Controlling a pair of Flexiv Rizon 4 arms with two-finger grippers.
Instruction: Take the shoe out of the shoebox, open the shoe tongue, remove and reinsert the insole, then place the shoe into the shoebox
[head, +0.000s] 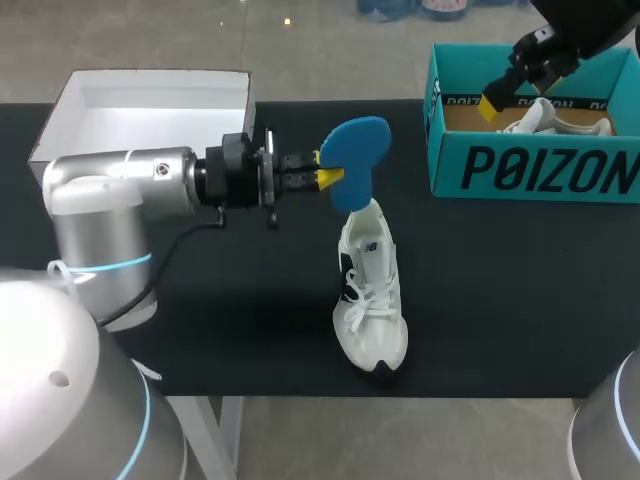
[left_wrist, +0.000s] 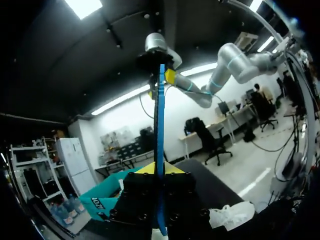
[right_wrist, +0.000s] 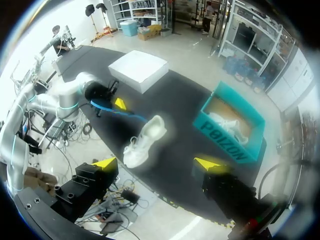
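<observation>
Now the left gripper (head: 325, 177) pinches the blue insole (head: 355, 150) just above the heel of the white shoe (head: 371, 300), apparently between removal and reinsertion, so the next move means feeding it down into the opening, while the right gripper (right_wrist: 159, 164) hangs spread over the shoebox (head: 530, 170).

Robotics lab: robot arm (head: 120, 185), black table (head: 500, 300)

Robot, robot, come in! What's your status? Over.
Left claw shut on blue insole, its lower end at the white shoe's heel. Right claw open, up over the teal shoebox. Nothing seen in the way. Over.
</observation>
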